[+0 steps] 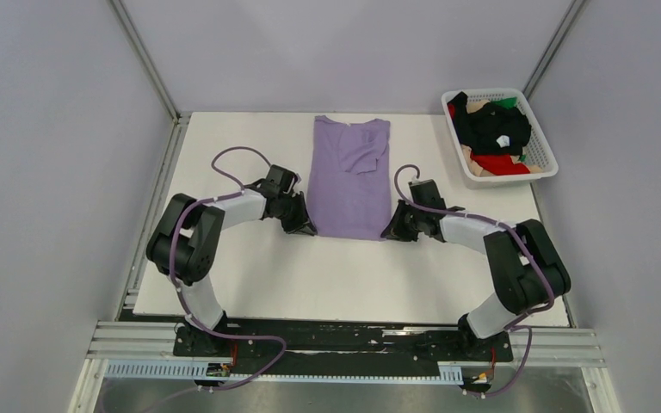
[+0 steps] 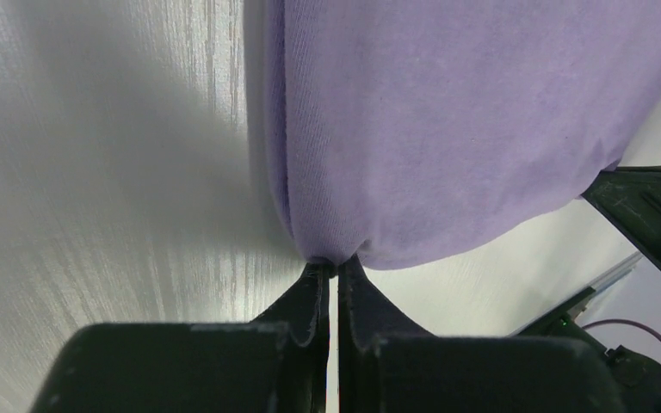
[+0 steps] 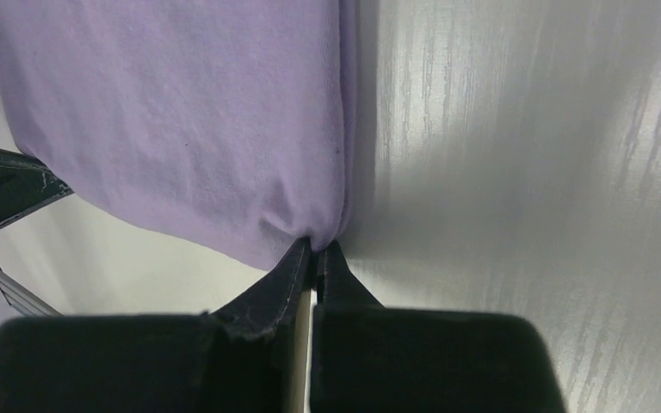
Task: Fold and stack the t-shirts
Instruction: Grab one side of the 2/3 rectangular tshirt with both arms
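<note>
A lavender-purple t-shirt (image 1: 350, 176) lies lengthwise on the white table, sides folded in, neck at the far end. My left gripper (image 1: 307, 229) is shut on its near left corner; in the left wrist view the gripper (image 2: 338, 268) pinches the cloth (image 2: 447, 129). My right gripper (image 1: 388, 233) is shut on the near right corner; the right wrist view shows that gripper (image 3: 314, 251) pinching the cloth (image 3: 189, 112). Black, red, beige and green shirts (image 1: 492, 129) lie piled in the basket.
A white lattice basket (image 1: 549, 151) stands at the far right of the table. The white table top (image 1: 344, 275) ends at a metal rail near the arm bases. Grey walls close in on both sides.
</note>
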`<state>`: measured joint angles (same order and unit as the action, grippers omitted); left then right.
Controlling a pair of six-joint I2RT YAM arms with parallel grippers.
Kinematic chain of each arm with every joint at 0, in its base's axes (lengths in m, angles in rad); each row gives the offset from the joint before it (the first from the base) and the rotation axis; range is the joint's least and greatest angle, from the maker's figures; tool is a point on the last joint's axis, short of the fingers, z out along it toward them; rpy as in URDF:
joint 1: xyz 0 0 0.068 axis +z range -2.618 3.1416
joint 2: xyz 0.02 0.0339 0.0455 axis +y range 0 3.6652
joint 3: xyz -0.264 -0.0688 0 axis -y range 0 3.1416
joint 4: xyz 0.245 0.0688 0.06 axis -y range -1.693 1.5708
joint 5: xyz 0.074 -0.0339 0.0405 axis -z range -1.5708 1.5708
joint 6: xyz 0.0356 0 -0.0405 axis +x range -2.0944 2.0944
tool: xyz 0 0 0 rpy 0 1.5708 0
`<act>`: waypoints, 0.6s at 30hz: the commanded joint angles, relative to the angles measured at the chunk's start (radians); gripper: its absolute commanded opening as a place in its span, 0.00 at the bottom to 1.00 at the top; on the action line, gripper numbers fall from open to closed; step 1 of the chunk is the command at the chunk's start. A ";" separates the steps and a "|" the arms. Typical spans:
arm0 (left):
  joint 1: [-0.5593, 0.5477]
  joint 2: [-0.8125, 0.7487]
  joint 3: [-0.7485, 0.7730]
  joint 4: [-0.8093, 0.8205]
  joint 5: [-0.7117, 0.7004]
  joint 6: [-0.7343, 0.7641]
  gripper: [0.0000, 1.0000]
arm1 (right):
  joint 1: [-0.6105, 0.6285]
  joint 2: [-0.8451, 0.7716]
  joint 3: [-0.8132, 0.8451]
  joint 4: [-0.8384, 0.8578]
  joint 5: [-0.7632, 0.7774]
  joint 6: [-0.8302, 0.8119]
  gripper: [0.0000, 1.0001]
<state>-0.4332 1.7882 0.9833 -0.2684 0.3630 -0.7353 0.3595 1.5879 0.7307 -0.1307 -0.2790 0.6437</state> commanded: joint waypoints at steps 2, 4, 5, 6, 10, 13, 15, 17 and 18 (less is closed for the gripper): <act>-0.013 -0.026 -0.089 -0.053 -0.121 0.037 0.00 | 0.020 -0.004 -0.064 -0.001 -0.006 -0.045 0.00; -0.017 -0.091 -0.151 -0.055 -0.132 0.037 0.00 | 0.022 -0.042 -0.109 -0.018 -0.046 -0.048 0.00; -0.021 -0.138 -0.190 -0.059 -0.133 0.037 0.00 | 0.026 -0.074 -0.131 -0.035 -0.070 -0.049 0.00; -0.025 -0.161 -0.207 -0.072 -0.131 0.039 0.00 | 0.031 -0.108 -0.155 -0.057 -0.095 -0.052 0.00; -0.078 -0.329 -0.281 -0.178 -0.127 0.021 0.00 | 0.080 -0.333 -0.235 -0.200 -0.185 -0.045 0.00; -0.124 -0.500 -0.278 -0.298 -0.112 -0.013 0.00 | 0.114 -0.546 -0.271 -0.271 -0.222 0.017 0.00; -0.136 -0.615 -0.277 -0.342 -0.094 -0.040 0.00 | 0.115 -0.665 -0.271 -0.290 -0.237 0.048 0.00; -0.138 -0.705 -0.262 -0.357 -0.086 -0.056 0.00 | 0.112 -0.748 -0.249 -0.296 -0.212 0.059 0.00; -0.138 -0.726 -0.255 -0.346 -0.085 -0.053 0.00 | 0.110 -0.775 -0.229 -0.298 -0.179 0.043 0.00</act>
<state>-0.5701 1.2057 0.6941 -0.5426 0.2825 -0.7578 0.4744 0.9253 0.4557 -0.3786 -0.4747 0.6624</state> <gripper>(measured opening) 0.017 0.010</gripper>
